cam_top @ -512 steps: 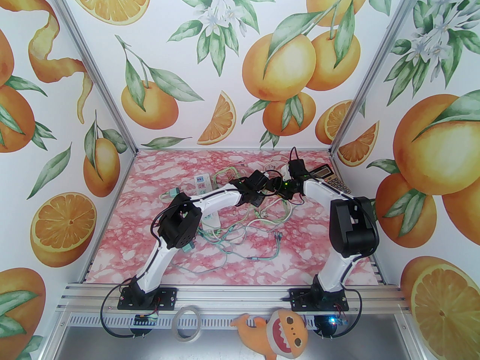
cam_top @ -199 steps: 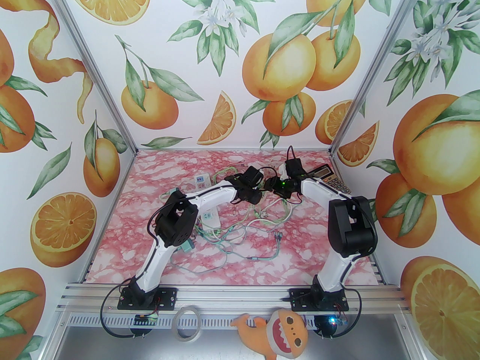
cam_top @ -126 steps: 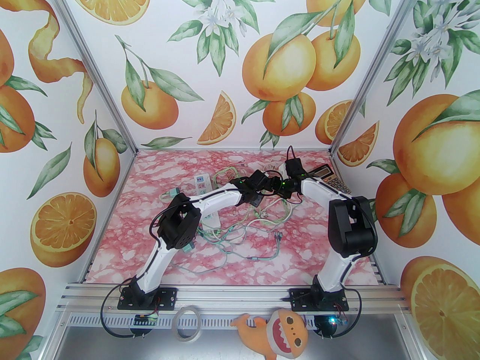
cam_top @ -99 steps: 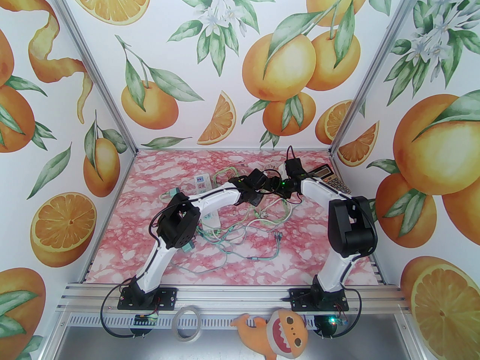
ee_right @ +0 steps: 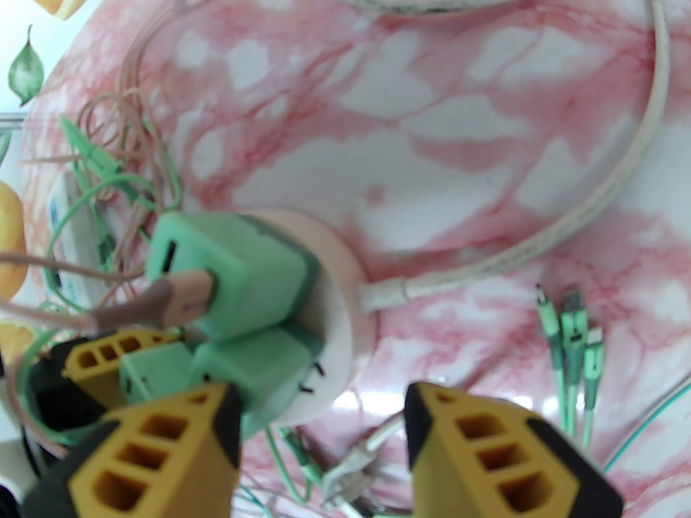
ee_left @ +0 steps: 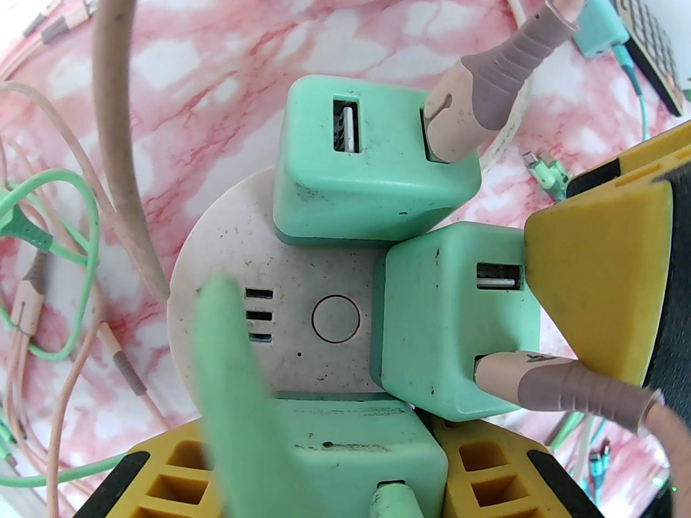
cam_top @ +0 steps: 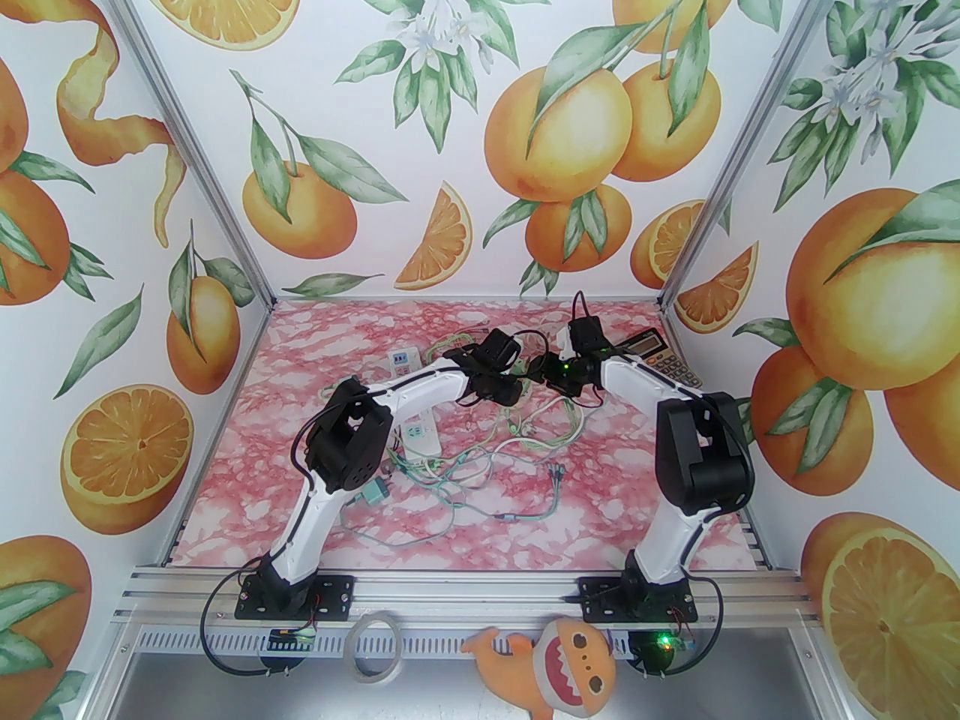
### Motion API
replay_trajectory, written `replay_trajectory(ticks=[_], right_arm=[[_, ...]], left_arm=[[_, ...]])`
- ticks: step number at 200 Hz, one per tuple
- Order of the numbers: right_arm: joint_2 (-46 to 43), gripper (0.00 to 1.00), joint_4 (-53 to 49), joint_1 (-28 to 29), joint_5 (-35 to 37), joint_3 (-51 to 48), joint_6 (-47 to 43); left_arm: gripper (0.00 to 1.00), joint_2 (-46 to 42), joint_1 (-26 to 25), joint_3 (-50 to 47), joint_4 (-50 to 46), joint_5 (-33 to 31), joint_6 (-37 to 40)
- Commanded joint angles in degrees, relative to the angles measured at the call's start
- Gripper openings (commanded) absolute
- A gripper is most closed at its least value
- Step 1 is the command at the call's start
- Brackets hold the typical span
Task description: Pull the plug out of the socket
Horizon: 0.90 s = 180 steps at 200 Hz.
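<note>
Swung toward the upper left of the overhead frame since half a second ago, my left arm [cam_top: 420, 391] ends in my left pincer [ee_left: 324, 448], which is clamped on the mint-green plug [ee_left: 367, 429] at the bottom of its wrist frame, a yellow finger [ee_left: 173, 472] on either flank. That plug stands out from the lower rim of the round white socket [ee_left: 324, 278]. Its axis runs from the socket's face toward the lens and the bottom edge, ported end nearest me, with a green lead [ee_left: 394, 499] in it. On the same face sit an upper plug [ee_left: 372, 181] and a right-hand plug [ee_left: 448, 332], each with a pink lead [ee_left: 486, 89]. My right pincer [ee_right: 321, 394] lays one finger against the right-hand plug; its fingers stand apart about the socket's rim, and I cannot tell whether they grip. In that wrist frame the socket shows edge-on, face to the left, its white cord [ee_right: 621, 181] curving to the upper right over the pink marble table [ee_right: 432, 100].
</note>
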Motion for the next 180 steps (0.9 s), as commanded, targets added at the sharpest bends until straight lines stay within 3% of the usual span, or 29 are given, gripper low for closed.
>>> replay_trajectory(ticks=[1, 28, 61, 93, 180], right_arm=[[3.74, 0.54, -7.59, 0.74, 5.08, -2.05, -1.66], [2.94, 0.54, -8.9, 0.4, 7.46, -1.56, -2.42], [1.06, 0.54, -9.02, -2.1, 8.06, -2.29, -2.6], [0.92, 0.54, -8.57, -2.45, 6.7, -2.74, -2.48], [0.0, 0.55, -7.54, -2.1, 5.97, -2.49, -1.84]], left_arm=[[0.28, -2.52, -1.55, 4.33, 1.32, -3.22, 2.36], [0.28, -0.9, -3.52, 5.34, 0.74, -5.44, 3.89], [0.28, 0.8, -4.33, 6.69, 1.69, -1.76, 1.53], [0.28, 1.71, -5.09, 9.26, 0.06, -3.66, 2.35], [0.28, -6.7, -2.11, 5.08, -0.24, -5.3, 1.88]])
